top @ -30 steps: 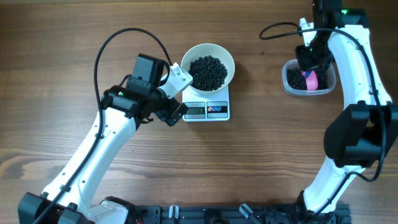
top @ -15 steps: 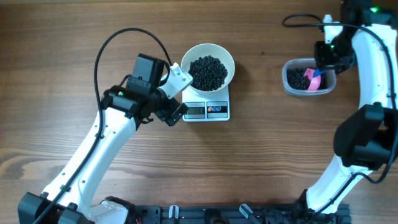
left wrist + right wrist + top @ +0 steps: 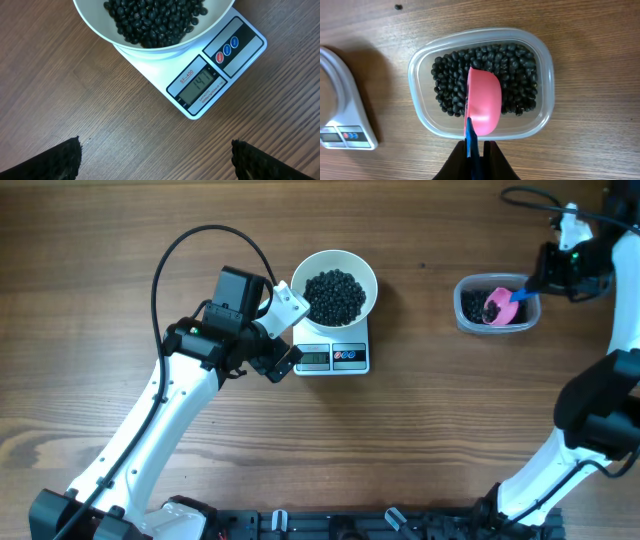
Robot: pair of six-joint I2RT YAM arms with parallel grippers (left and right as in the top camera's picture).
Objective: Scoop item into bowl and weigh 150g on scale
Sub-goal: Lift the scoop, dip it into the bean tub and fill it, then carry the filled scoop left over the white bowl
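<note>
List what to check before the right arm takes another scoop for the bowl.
1. Bowl seated on the scale: ok, it sits on the platform with beans in it.
2. Reading short of target: ok, it starts with 14; last digit cannot tell.
3. Right gripper shut on the scoop handle: ok.
4. Scoop over the tub, with beans left in the tub: ok.
5. Left gripper empty: ok, open and holding nothing, near the scale.
6. Table tidy: not ok, one stray bean lies outside the tub.
</note>
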